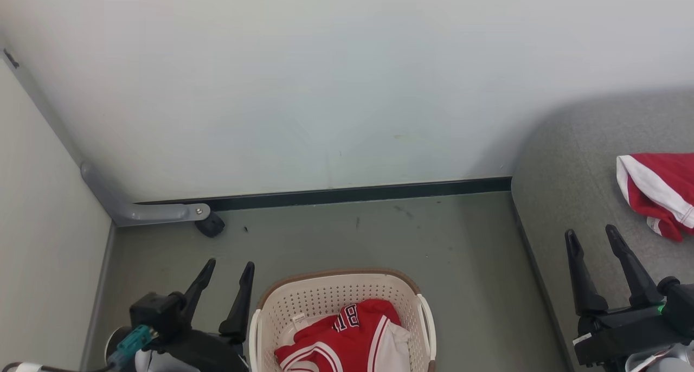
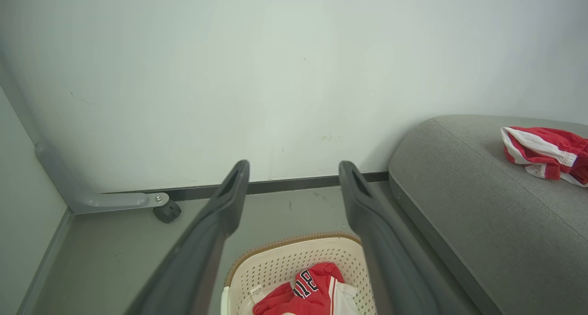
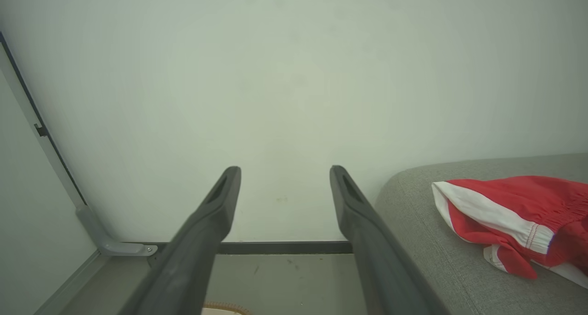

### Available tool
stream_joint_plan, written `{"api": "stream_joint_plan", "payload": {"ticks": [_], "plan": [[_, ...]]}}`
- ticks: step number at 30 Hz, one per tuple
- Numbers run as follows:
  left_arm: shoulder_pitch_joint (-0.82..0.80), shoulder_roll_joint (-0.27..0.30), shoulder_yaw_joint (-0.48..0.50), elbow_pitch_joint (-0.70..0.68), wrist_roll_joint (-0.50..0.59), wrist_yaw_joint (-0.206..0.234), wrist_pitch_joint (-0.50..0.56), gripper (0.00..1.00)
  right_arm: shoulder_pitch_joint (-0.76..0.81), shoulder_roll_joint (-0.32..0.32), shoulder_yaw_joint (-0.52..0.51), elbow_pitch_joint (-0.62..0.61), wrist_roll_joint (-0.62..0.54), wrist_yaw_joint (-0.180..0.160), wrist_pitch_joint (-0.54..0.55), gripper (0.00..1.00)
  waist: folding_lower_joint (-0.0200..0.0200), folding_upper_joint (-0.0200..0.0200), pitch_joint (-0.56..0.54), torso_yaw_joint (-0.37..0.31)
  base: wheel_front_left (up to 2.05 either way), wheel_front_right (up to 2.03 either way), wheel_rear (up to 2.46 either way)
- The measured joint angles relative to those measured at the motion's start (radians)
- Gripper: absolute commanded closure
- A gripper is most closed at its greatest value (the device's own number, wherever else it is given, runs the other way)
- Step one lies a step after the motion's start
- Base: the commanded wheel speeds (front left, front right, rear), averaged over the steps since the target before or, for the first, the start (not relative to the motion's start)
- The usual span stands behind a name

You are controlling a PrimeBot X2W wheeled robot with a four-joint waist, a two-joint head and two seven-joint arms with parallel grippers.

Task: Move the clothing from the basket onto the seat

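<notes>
A small oval cream plastic laundry basket with perforated walls and a brown rim stands on the grey-green floor; in it lies a crumpled red jersey with white panels and black-and-white lettering; red shorts with a broad white stripe lie on the large grey fabric couch seat, well apart from the basket; the left gripper hovers just beside the basket, fingers spread wide, holding nothing; the right gripper, seen against the seat, is equally wide and empty. A shallow pinch might catch one fold and let the jersey slip to the floor; a finger could snag the perforated wall and tip the light basket. A grey metal bracket with a black caster sits by the pale wall, well clear; the seat's raised edge is what the jersey must clear.
</notes>
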Motion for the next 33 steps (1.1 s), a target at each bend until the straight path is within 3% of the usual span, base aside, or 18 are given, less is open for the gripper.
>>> {"api": "stream_joint_plan", "payload": {"ticks": [7,16,33], "plan": [[0.078,0.041,0.064,-0.113,-0.008,0.049,0.000,0.00,0.016,-0.001,0.007,-0.015,0.000,0.001,0.000,0.00,0.0000,0.0000,-0.015,0.007,0.00,0.00,0.00],[0.174,0.051,0.115,-0.245,-0.025,0.102,0.000,0.00,0.065,-0.004,0.003,-0.035,0.007,0.001,0.000,0.00,-0.0001,0.0000,-0.032,0.010,0.00,0.00,0.00],[0.227,0.068,0.146,-0.392,-0.022,0.132,0.000,0.00,0.067,-0.003,0.004,-0.063,0.007,0.001,0.000,0.00,0.0000,0.0000,-0.025,0.003,0.00,0.00,0.00]]}}
